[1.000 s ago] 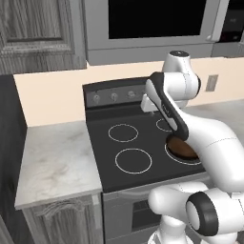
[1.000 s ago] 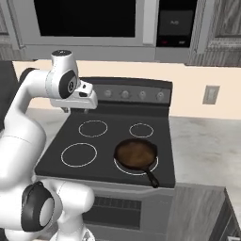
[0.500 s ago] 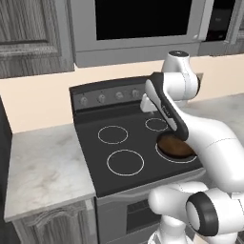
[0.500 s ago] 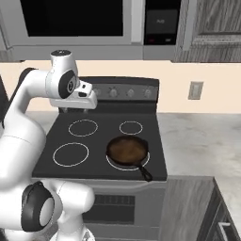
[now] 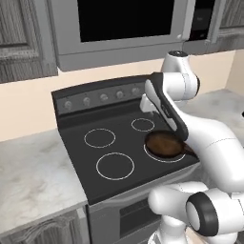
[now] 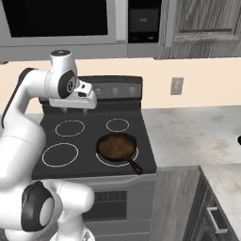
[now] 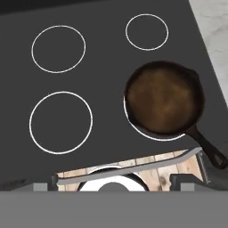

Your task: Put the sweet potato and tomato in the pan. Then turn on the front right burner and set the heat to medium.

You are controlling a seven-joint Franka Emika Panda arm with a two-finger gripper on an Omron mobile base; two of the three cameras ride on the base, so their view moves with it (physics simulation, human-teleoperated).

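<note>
- The pan [image 7: 163, 97] sits empty on the front right burner [image 7: 153, 129] of the black stovetop [image 7: 102, 71], slightly off-centre so that an arc of the white ring peeks out along its near-left rim; its short handle [image 6: 134, 165] points toward the front right corner
- The gripper [image 6: 74, 109] hangs high in front of the stove with its jaws spread wide and nothing between them
- I cannot find the sweet potato or the tomato on the stove or on the stretches of counter [image 6: 188, 132] on view, so the step in hand looks like going to find and fetch the first of them
- To do it well: leave the jaws wide until the piece is squarely between the finger tips, and come down from above instead of sweeping in sideways
- For the tapered sweet potato, close across its narrow width near the middle; for the round tomato, centre it well, since a glossy ball is likely to squirt out of an off-centre pinch
- On the way to the pan, carry high enough to pass over the low rim, then release low over the brownish middle so nothing rolls out
- Steer clear of the handle: a knock could slide the pan further off its ring
- The knobs [image 6: 115, 91] on the back panel wait until both pieces are in
</note>
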